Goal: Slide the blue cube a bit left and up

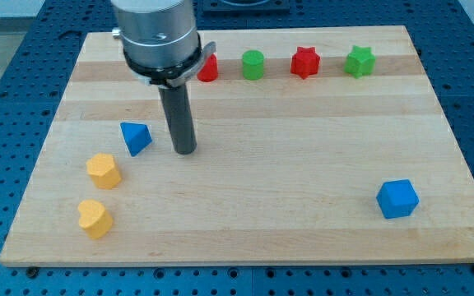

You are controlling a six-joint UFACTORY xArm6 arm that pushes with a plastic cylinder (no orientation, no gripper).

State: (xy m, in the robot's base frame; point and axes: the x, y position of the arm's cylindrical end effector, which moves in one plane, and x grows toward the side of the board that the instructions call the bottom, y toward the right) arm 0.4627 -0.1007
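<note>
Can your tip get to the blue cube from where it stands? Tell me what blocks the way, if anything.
Probably yes. My tip stands beside the blue triangular block at the view's left, far from the blue cube at lower right. The board between them holds no blocks, so a straight slide looks free.

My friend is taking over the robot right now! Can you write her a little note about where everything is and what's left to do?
My tip is down on the wooden board, near the view's left, just right of the blue triangular block and not touching it.
The blue cube sits far off at the view's lower right, with nothing close to it.
Done: nothing visible yet; the cube looks untouched.
Left: bring the tip across to the cube's lower-right side, then nudge it a bit left and up.
</note>
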